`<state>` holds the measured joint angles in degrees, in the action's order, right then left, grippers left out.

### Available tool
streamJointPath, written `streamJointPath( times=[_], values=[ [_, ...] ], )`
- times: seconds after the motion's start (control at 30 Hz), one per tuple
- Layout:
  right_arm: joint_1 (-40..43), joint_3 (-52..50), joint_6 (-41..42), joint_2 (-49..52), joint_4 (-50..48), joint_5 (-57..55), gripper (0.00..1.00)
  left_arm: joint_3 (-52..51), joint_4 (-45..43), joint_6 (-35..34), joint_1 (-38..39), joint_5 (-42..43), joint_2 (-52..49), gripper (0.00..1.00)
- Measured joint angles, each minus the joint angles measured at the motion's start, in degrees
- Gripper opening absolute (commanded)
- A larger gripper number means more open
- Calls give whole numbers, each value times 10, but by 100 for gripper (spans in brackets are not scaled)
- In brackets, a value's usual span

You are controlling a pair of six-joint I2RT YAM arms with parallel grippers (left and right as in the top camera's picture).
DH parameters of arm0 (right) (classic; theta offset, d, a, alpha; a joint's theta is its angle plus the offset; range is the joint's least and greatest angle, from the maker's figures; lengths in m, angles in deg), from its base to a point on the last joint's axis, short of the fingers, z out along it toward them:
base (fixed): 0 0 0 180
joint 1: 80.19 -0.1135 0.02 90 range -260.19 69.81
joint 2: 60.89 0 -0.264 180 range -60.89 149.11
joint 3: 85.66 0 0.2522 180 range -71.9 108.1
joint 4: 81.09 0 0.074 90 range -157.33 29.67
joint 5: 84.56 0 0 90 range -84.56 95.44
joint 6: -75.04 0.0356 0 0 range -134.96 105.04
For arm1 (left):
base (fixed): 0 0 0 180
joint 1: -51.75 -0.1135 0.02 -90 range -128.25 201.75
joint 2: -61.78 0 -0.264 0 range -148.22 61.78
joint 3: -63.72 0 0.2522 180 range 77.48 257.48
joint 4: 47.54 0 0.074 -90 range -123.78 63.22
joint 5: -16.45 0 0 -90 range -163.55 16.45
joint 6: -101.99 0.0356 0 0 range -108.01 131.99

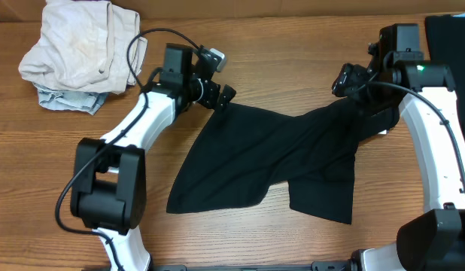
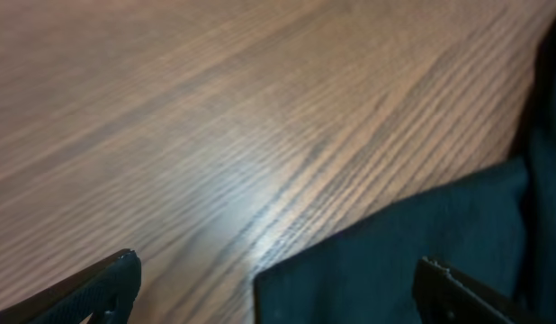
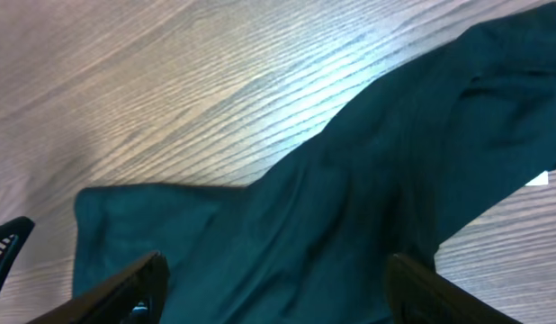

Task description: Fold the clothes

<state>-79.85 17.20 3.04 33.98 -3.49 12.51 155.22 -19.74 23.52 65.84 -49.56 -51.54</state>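
T-shirt corner lies between the wide-spread left gripper.

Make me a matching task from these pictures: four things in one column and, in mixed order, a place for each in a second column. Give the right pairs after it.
Things
1. black T-shirt
2. pale crumpled clothes
3. left gripper
4. second black garment

Places
A. far left corner of the table
B. far right corner, cut off by the picture edge
C. middle of the table, spread out
D. at the T-shirt's far left corner, jaws open

Pairs: 1-C, 2-A, 3-D, 4-B
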Motion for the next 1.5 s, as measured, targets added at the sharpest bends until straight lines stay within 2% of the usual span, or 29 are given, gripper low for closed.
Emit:
streamJointPath(
  times=[0.17, 0.4, 0.47, 0.53, 0.93, 1.03, 1.07, 1.1, 1.13, 1.17, 1.2, 1.33, 1.5],
  values=[
    [0, -33, -1, 0, -28, 0, 80, 6, 24, 10, 12, 0, -22, 94],
    [0, -51, -1, 0, -45, 0, 77, 7, 57, 24, 13, -27, -37, 81],
    [0, -51, -1, 0, -49, 0, 76, 7, 65, 26, 13, -36, -38, 70],
    [0, -51, -1, 0, -56, 0, 75, 7, 71, 31, 13, -46, -39, 65],
    [0, -51, 0, 0, -71, -5, 75, 7, 70, 37, 32, -73, -60, 66],
    [0, -51, -1, 0, -70, -10, 76, 9, 61, 35, 36, -74, -76, 62],
    [0, -51, -1, 0, -70, -11, 76, 10, 61, 35, 38, -75, -77, 57],
    [0, -51, 0, 0, -71, -12, 75, 10, 59, 33, 38, -77, -78, 47],
    [0, -51, -1, 0, -70, -13, 75, 10, 59, 31, 38, -78, -79, 34],
    [0, -51, -1, 0, -70, -14, 74, 10, 57, 29, 38, -78, -79, 11],
    [0, -51, -1, 0, -70, -14, 73, 10, 55, 24, 38, -78, -80, 4],
    [0, -51, 0, 0, -70, -15, 71, 14, 51, 5, 38, -76, -84, 4],
    [0, -51, -1, 0, -66, -15, 69, 71, 119, -25, 35, -84, -85, 4]
  ],
)
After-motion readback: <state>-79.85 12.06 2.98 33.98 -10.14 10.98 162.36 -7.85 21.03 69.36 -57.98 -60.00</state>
